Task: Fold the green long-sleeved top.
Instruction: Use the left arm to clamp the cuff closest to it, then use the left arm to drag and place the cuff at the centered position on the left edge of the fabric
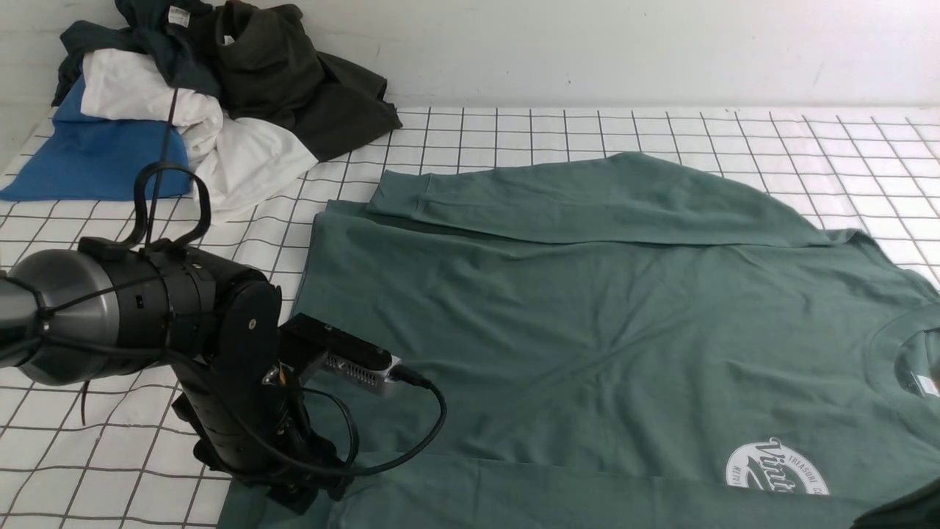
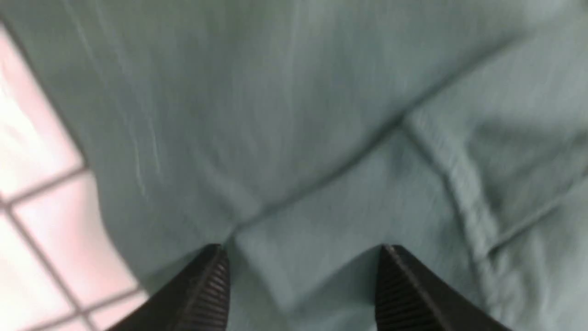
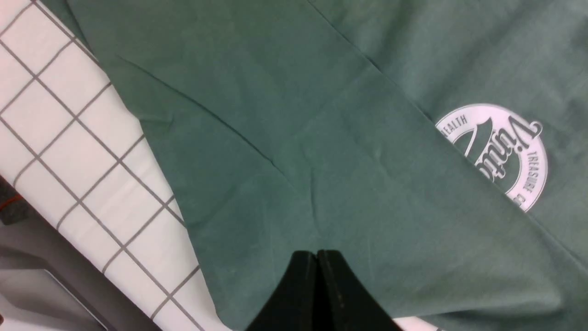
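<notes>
The green long-sleeved top [image 1: 587,308] lies flat on the gridded table, chest up. Its white round logo [image 1: 778,470] and ribbed neck [image 1: 903,353] are at the right. One sleeve [image 1: 587,198] is folded across the far side of the body. My left gripper [image 1: 294,494] points down at the top's near left corner. In the left wrist view the left gripper [image 2: 303,248] is open, with a blurred fold of the green top [image 2: 294,138] between the fingertips. My right gripper [image 3: 317,252] is shut on nothing and hovers over the green top [image 3: 285,115] near its logo [image 3: 500,151].
A pile of other clothes sits at the back left: a blue one [image 1: 95,158], a white one [image 1: 220,147], a dark teal one [image 1: 161,29] and a dark olive one [image 1: 294,81]. A white wall runs behind the table. The table's near edge [image 3: 69,266] shows in the right wrist view.
</notes>
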You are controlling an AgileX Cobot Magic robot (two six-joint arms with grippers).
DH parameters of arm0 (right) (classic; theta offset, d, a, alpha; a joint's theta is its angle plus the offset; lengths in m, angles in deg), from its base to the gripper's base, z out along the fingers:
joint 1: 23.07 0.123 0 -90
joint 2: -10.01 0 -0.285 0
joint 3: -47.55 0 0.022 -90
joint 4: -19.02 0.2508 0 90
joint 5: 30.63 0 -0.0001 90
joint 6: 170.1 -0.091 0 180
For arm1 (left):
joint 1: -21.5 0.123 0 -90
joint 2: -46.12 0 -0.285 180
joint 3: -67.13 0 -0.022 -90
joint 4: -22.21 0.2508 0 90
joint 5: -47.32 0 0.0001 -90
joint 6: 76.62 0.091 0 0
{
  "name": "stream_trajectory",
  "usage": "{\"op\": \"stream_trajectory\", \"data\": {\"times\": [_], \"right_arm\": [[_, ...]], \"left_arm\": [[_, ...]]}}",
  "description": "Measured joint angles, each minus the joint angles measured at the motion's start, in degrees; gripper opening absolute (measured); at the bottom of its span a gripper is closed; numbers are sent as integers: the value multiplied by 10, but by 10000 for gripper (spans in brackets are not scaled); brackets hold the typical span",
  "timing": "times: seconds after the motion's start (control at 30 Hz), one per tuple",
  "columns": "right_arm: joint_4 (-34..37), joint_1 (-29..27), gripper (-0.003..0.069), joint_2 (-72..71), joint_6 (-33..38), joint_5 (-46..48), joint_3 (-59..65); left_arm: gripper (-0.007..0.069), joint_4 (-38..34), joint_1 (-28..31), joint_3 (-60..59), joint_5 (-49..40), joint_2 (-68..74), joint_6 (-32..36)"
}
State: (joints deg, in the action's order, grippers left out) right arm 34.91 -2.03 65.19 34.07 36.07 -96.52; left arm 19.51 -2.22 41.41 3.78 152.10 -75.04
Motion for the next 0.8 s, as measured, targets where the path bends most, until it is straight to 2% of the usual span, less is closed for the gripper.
{"op": "stream_trajectory", "data": {"times": [0.13, 0.37, 0.43, 0.67, 0.8], "right_arm": [[0, 0, -14, 0, 0, -3, 18], [0, 0, -14, 0, 0, -11, 28], [0, 0, -14, 0, 0, -12, 28], [-1, 0, -14, 0, 0, -16, 28], [-3, 0, -14, 0, 0, -24, 28]], "left_arm": [[355, -8, 0, 0, 8, 1, 0], [88, -10, 0, 2, 12, -1, 5], [35, -10, 0, 11, -3, -11, 12], [15, -9, 0, 79, -43, -87, 54], [15, 19, 0, 176, -79, -90, 61]]}}
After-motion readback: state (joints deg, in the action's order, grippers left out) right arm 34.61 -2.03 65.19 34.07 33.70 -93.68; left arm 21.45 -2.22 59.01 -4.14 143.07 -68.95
